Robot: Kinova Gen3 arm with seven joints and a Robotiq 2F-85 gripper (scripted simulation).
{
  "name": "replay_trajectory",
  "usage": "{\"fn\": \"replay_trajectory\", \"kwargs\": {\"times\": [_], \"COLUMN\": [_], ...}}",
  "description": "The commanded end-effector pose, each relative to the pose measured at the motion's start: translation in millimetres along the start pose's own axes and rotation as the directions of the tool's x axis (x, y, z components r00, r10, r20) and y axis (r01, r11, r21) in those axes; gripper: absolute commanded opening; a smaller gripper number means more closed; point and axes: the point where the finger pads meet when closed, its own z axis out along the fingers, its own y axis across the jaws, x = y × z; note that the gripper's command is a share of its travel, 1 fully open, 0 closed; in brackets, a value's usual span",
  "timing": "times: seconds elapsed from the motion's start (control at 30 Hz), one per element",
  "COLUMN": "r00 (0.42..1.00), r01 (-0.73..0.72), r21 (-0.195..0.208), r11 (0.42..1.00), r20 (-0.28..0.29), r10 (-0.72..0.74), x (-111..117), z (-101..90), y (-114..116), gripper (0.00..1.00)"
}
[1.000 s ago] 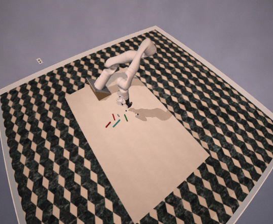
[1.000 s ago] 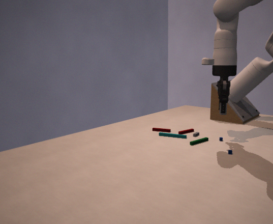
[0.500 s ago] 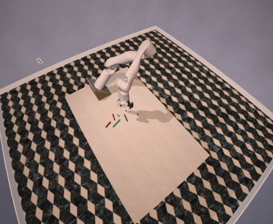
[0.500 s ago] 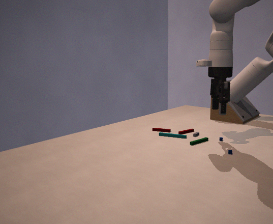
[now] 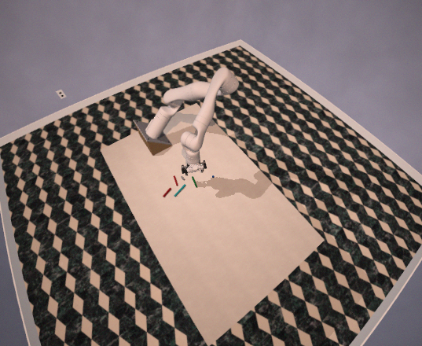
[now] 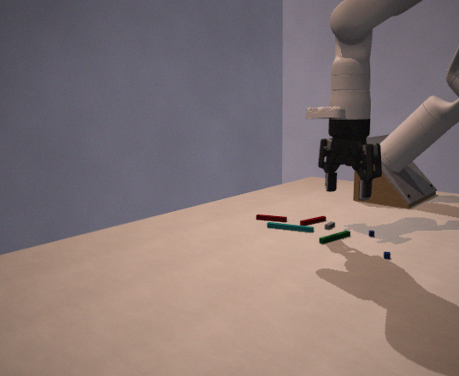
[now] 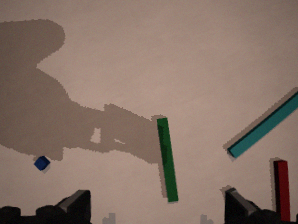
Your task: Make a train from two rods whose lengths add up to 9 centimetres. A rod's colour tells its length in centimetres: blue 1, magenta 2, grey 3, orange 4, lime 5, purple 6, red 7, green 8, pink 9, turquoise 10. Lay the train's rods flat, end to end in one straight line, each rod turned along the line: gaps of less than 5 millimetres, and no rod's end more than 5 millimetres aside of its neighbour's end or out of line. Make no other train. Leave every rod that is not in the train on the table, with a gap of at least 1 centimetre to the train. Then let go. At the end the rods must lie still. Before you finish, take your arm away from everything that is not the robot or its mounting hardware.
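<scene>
Claw (image 6: 349, 185) hangs wide apart, empty, above the tabletop (image 6: 158, 299). Our green rod (image 6: 334, 237) lies flat, blue cubes (image 6: 371, 233) apart nearby; we should square up along it before descending.

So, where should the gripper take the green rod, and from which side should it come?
Grip the green rod near its middle, coming straight down from above with the open gripper, fingers across its narrow width. It lies flat on the table, long and thin, with free space along both long sides; the grey rod sits apart.
</scene>
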Motion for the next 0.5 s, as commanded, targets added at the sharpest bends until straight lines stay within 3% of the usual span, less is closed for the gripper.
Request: {"fn": "replay_trajectory", "kwargs": {"times": [0.0,0.4,0.43,0.47], "r00": [0.999,0.989,0.989,0.989], "r01": [0.048,0.146,0.146,0.146], "r21": [0.003,0.005,0.005,0.005], "r11": [0.999,0.989,0.989,0.989], "r20": [-0.003,-0.007,-0.007,-0.007], "r10": [-0.048,-0.146,-0.146,-0.146], "x": [9.1,18.1,18.1,18.1], "z": [1.9,4.2,4.2,4.2], "y": [6.2,7.8,7.8,7.8], "gripper": [1.00,1.00,0.24,0.24]}}
